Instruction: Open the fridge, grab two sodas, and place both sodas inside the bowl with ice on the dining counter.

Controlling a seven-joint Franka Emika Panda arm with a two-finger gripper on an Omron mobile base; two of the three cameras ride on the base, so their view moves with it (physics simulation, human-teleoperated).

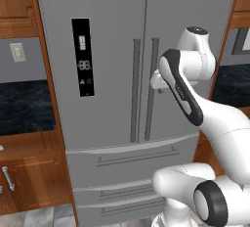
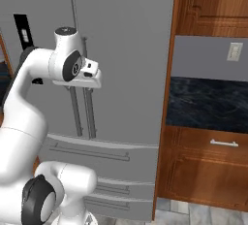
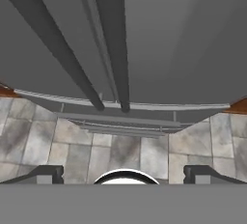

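Fridge [image 1: 112, 50], smooth grey, two long vertical bar handles [image 1: 144, 89]

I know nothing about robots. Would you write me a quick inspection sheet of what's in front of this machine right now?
Surface: black-topped counters either side of the fridge; tiled floor below.
Job's things: fridge with both doors shut; its two long handles untouched; drawers closed. Sodas, bowl: nothing seen.
Clutter: nothing seen.
End effector: end effector open, empty, held close in front of the handles and pointing down along them.
Cables: nothing seen.
Surroundings: wooden cabinets, wall outlets, a cabinet drawer handle.
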